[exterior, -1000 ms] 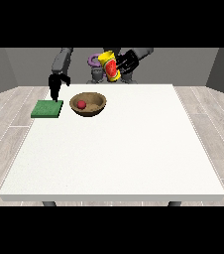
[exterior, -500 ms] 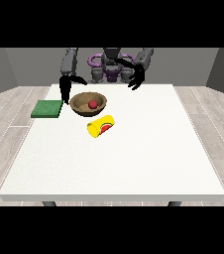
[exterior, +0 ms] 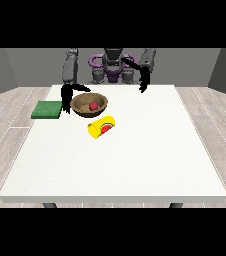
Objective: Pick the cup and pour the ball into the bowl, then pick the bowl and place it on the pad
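Far left on the white table (exterior: 135, 160), the green pad (exterior: 46, 109) lies flat near the edge. Just beside it the hand at the view's left (exterior: 66, 100) hangs at the brown bowl's (exterior: 89, 104) left rim; whether its fingers are apart or together, I cannot tell. The red ball (exterior: 93, 106) sits inside the bowl. In front of the bowl, the yellow cup (exterior: 101, 126) lies on its side. Further right, the hand at the view's right (exterior: 144, 82) hangs above the table's far edge, fingers relaxed, holding nothing.
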Available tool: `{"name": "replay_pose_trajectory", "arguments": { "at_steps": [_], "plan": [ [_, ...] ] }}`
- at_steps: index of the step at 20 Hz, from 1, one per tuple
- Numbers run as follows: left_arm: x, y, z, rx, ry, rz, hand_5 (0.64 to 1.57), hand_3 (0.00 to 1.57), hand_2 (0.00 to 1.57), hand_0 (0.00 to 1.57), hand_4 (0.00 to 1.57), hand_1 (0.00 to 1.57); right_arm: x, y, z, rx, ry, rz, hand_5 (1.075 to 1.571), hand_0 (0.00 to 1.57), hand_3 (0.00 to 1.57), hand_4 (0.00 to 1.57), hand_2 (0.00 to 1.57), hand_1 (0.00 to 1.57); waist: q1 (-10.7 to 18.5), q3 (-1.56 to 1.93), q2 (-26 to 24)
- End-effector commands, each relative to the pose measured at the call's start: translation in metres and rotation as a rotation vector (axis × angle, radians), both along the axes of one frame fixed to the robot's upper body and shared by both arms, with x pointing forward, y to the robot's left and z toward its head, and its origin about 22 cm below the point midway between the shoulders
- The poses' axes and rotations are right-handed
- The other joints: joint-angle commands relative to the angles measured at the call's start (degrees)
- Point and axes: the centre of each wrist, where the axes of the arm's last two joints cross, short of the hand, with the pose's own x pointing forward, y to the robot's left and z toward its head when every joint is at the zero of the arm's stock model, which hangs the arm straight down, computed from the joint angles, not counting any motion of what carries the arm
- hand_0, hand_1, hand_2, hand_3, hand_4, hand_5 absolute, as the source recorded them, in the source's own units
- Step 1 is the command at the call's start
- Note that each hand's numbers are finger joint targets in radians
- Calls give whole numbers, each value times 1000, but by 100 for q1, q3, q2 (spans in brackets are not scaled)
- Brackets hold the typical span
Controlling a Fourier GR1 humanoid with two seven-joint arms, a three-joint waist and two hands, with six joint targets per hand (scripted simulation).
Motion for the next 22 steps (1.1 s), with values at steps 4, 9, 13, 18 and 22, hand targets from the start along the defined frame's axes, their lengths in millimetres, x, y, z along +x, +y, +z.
{"name": "replay_pose_trajectory", "arguments": {
  "at_steps": [4,9,13,18,22],
  "plan": [
    [-2,-5,36,1,-98,-120,751,0,0,0,0,0,-6,-30,-17,31,-63,-120,1569,0,0,0,0,0,711,5,541],
    [-2,10,18,-8,-99,-73,752,0,0,0,0,0,-32,-6,-51,99,173,-173,1553,1571,917,779,1571,1571,495,-1,511],
    [1,32,9,-34,-73,-15,747,0,0,0,0,0,-21,-24,-34,82,190,-203,1548,1571,1014,832,1571,1571,314,-8,332],
    [1,48,-18,-43,31,55,720,0,0,0,0,0,4,-6,-6,17,258,-155,1548,1571,802,900,1571,1571,-92,-5,-183],
    [-4,62,-27,-15,63,66,710,0,0,0,0,0,18,-16,15,1,304,-189,1546,1571,773,897,1571,1571,-45,-3,-419]
  ]
}}
